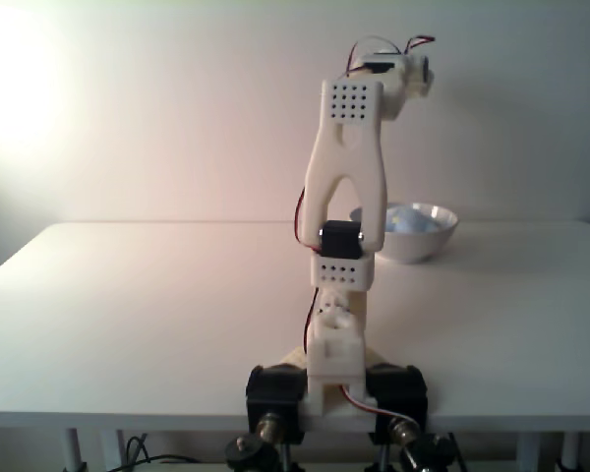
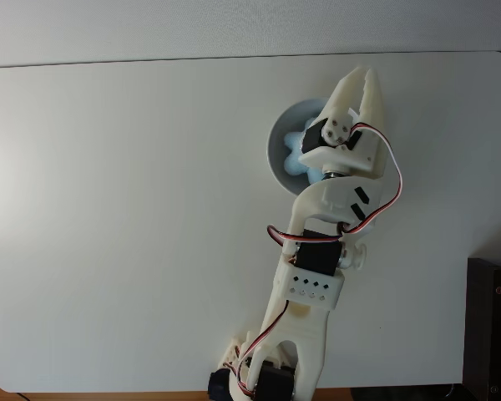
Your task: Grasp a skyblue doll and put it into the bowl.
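The skyblue doll (image 2: pixel 296 159) lies inside the white bowl (image 2: pixel 277 140), with its pale blue lumps showing under the arm's wrist. From the front fixed view the doll (image 1: pixel 414 221) fills the bowl (image 1: pixel 413 246) up to the rim. My gripper (image 2: pixel 361 77) is raised above the bowl's far right side. Its fingers are slightly apart with nothing between them, so it is open. In the front fixed view the gripper (image 1: pixel 419 71) sits high above the table, well clear of the bowl.
The white table (image 2: pixel 134 217) carries the arm's base (image 1: pixel 334 393) at its near edge. A dark object (image 2: pixel 491 326) stands beside the table's right edge in the top-down fixed view. A pale wall rises behind the table.
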Robot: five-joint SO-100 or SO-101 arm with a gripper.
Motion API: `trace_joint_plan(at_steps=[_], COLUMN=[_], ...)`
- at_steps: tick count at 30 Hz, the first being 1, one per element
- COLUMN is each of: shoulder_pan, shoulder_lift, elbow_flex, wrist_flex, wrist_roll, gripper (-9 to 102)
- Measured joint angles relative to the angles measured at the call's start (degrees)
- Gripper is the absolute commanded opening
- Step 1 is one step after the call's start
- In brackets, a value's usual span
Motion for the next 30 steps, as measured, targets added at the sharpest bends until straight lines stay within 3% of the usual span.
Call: trace_joint_plan(at_steps=[14, 30], shoulder_pan=[-15.56, -16.35], shoulder_lift=[16.79, 62.58], elbow_flex=[1.41, 57.13], wrist_flex=[0.0, 0.0], wrist_roll=[-0.7, -0.7], gripper=[0, 0])
